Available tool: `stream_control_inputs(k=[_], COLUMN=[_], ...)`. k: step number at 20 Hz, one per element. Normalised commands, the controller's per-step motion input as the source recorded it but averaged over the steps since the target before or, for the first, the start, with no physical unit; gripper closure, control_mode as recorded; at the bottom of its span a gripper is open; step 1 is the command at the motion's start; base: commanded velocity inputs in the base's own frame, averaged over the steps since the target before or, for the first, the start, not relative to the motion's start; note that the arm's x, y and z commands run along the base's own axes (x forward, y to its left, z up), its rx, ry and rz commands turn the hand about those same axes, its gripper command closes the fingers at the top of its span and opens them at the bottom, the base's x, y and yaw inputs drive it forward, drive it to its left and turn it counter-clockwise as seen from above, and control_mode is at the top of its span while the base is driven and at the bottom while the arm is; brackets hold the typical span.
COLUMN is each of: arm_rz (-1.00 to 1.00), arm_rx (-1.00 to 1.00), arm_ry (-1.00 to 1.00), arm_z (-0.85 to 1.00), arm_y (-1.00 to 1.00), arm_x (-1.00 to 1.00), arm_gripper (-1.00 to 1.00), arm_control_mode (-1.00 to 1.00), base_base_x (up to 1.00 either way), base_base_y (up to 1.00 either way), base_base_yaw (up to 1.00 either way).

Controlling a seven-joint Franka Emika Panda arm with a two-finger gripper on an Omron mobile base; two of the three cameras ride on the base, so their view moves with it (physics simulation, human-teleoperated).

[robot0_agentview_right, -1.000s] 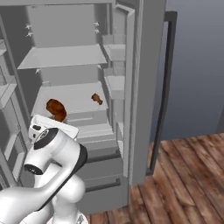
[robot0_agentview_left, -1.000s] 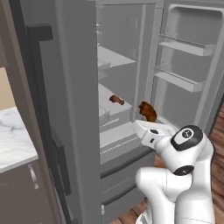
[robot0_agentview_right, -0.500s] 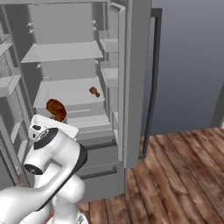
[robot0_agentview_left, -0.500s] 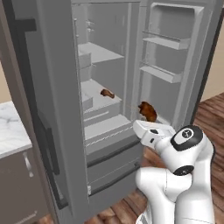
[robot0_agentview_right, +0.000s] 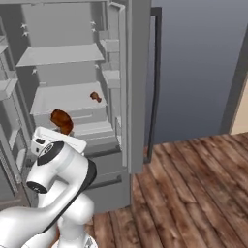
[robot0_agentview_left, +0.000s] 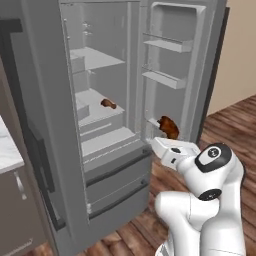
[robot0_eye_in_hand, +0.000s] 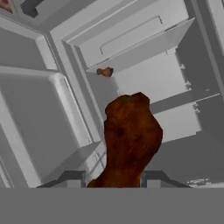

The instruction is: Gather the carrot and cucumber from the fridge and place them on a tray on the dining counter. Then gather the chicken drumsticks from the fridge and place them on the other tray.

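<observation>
Floorboards of brown wood [robot0_agentview_right: 193, 184] ran up to a grey fridge [robot0_agentview_left: 100, 165] that stood with its doors swung wide, its pale shelves nearly bare. At the left edge of the left base view a strip of marbled surface [robot0_agentview_left: 7, 155] showed above a dark cabinet. The gripper [robot0_eye_in_hand: 114, 177] was clenched on a chicken drumstick [robot0_eye_in_hand: 129, 140], the meat standing up between the jaws; the left base view placed that drumstick [robot0_agentview_left: 169, 127] above the white hand, in front of the open right door and outside the fridge cavity. A second drumstick [robot0_agentview_left: 108, 104] lay on a middle shelf inside.

Compared with a second before, the whole picture had shifted: the fridge sat further left and looked smaller, more wooden floor showed on the right, and more of a beige wall [robot0_agentview_left: 240, 50] had come into the left base view. That was the cameras moving with the base; the held drumstick kept its place over the hand and the shelf drumstick stayed where it lay.

The hand view alone showed the fingertips [robot0_eye_in_hand: 72, 177] flanking the meat. The right base view alone showed a tall dark panel [robot0_agentview_right: 198, 63] beside the fridge.
</observation>
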Motion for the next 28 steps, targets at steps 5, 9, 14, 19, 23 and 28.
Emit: stream_control_inputs(k=[5,9,14,19,23,28], arm_rz=[0.00,0.00,0.00,0.00,0.00,0.00], arm_rx=[0.00,0.00,0.00,0.00,0.00,0.00], arm_ry=[0.00,0.00,0.00,0.00,0.00,0.00], arm_z=[0.00,0.00,0.00,0.00,0.00,0.00], arm_y=[0.00,0.00,0.00,0.00,0.00,0.00], arm_x=[0.00,0.00,0.00,0.00,0.00,0.00], arm_gripper=[1.00,1.00,1.00,1.00,1.00,1.00], arm_control_mode=[1.00,1.00,1.00,1.00,1.00,1.00], base_base_x=[-0.16,-0.14,-0.08,-0.01,0.00,0.00], base_base_y=[-0.35,-0.50,-0.52,-0.53,-0.47,-0.32], base_base_yaw=[-0.30,-0.40,-0.48,-0.49,-0.49,-0.47])
